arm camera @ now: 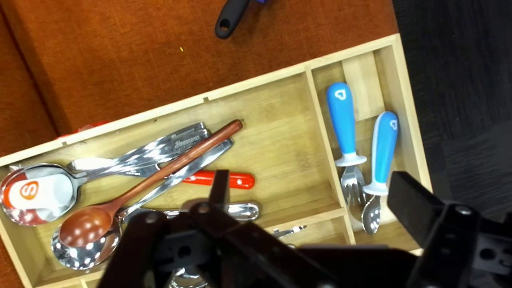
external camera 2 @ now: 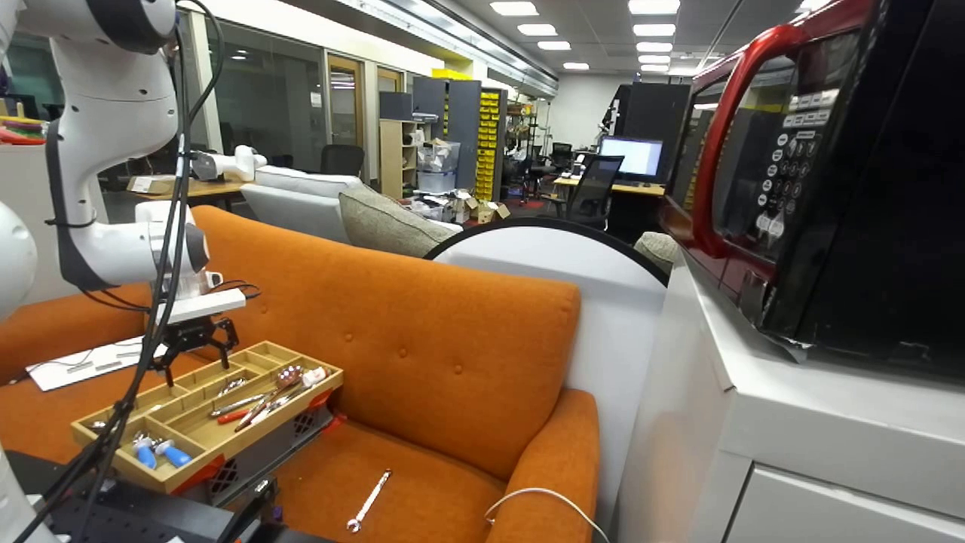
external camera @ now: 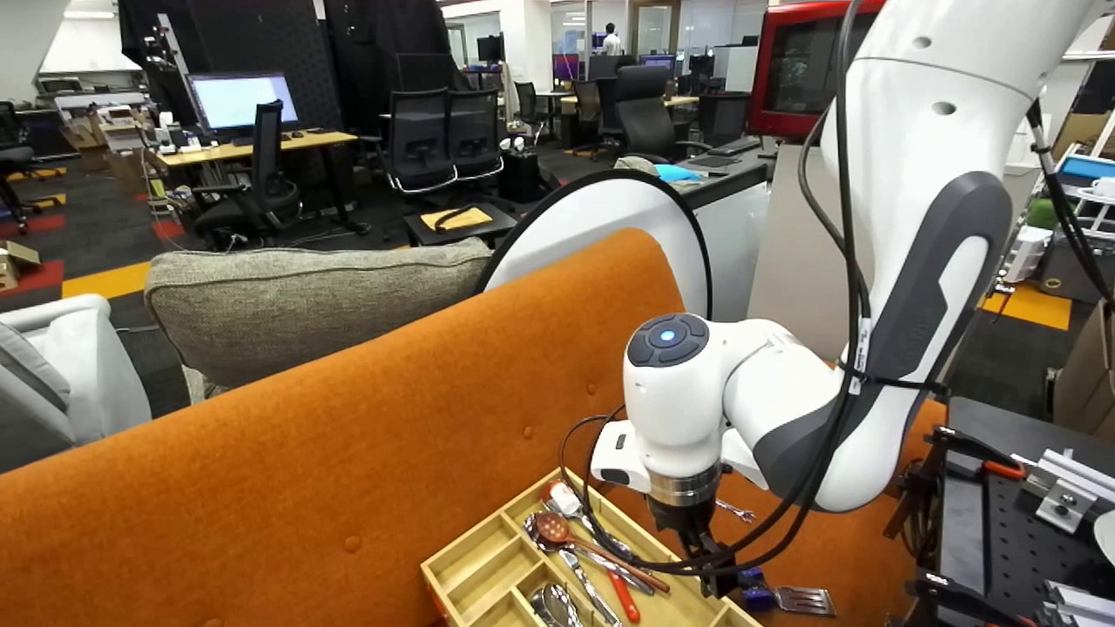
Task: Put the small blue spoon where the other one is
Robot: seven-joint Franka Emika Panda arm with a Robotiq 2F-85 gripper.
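Note:
The small blue spoon [arm camera: 384, 156] lies in the end compartment of the wooden cutlery tray [arm camera: 256, 82]. Its handle is bright blue and its bowl is silver. A matching blue-handled fork [arm camera: 342, 116] lies beside it. An exterior view shows two blue handles [external camera 2: 175, 454] in that compartment of the tray [external camera 2: 260, 434]. In the other exterior view's frame that end of the tray is cut off. My gripper [arm camera: 312, 188] is open and empty, with its fingers wide apart above the tray. It also shows in both exterior views [external camera 2: 197, 371] [external camera: 719, 585].
The tray's large compartment holds a wooden spoon [arm camera: 180, 160], a red-handled utensil [arm camera: 240, 181] and several silver pieces. A slotted spatula [external camera: 803, 601] lies beside the tray. A wrench [external camera 2: 369, 501] lies on the orange sofa [external camera 2: 362, 317]. A dark perforated cart [external camera: 1019, 514] stands alongside.

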